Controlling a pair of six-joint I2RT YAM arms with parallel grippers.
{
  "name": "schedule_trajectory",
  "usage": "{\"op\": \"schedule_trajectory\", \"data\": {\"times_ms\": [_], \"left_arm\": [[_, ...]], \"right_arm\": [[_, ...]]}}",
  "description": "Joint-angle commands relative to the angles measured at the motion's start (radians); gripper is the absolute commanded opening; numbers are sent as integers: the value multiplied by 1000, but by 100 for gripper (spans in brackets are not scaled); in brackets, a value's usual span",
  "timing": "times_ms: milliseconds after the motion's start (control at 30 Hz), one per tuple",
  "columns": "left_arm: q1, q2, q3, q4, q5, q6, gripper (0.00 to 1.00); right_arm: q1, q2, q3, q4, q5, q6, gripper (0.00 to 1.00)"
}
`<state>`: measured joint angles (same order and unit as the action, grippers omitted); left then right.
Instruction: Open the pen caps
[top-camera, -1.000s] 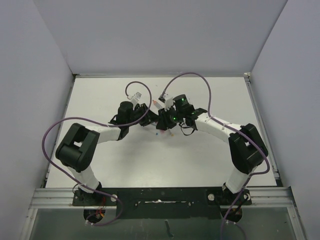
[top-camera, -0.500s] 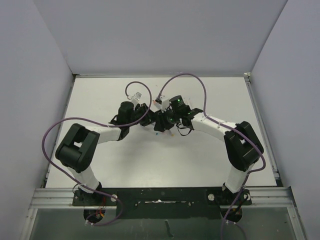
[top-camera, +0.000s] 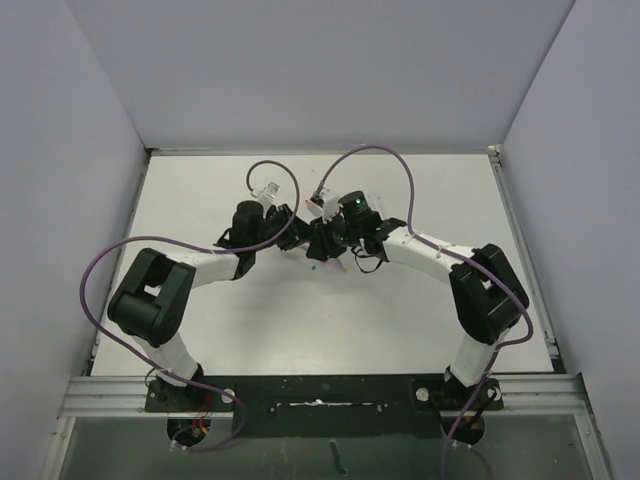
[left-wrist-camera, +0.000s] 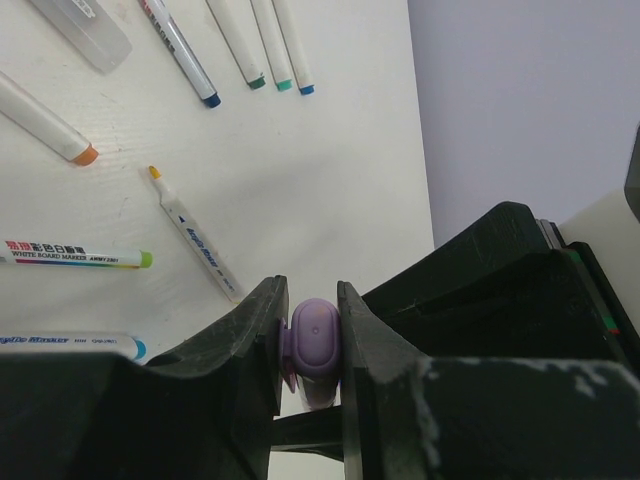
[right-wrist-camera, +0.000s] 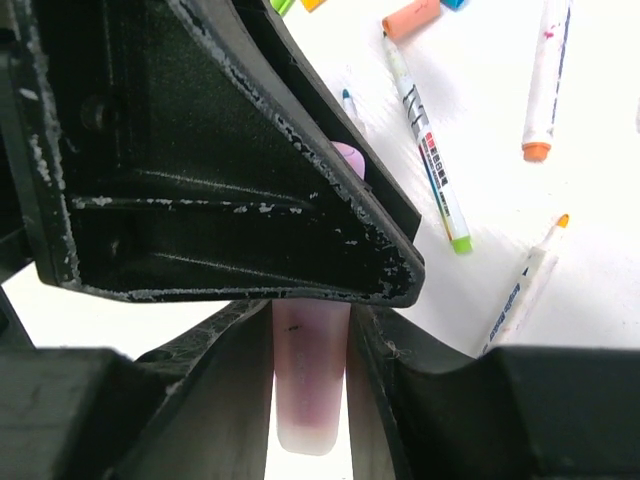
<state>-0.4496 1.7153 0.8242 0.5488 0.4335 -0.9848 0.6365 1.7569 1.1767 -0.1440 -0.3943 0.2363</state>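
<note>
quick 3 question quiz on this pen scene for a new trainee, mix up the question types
1. True or false: the left gripper is shut on a purple cap.
2. Short answer: what sits between the fingers of the right gripper?
3. In the top view the two grippers are: A at opposite edges of the table; B nose to nose over its middle; C parked by their bases.
Key: 1 true; 2 a pale tube, flanked closely on both sides; 3 B.
</note>
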Motion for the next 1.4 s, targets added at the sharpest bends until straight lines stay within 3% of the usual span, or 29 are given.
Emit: {"op": "schedule_trajectory", "data": {"times_ms": [0, 400, 1367], "left_arm": [[92, -57, 70, 28, -77, 9, 0], [238, 17, 120, 56, -80, -8, 0], [300, -25, 141, -12, -214, 57, 0]], "right_arm": [[5, -91, -49, -25, -1, -30, 0], [4, -217, -163, -85, -14, -62, 0], [-4, -252, -190, -134, 7, -83, 0]]}}
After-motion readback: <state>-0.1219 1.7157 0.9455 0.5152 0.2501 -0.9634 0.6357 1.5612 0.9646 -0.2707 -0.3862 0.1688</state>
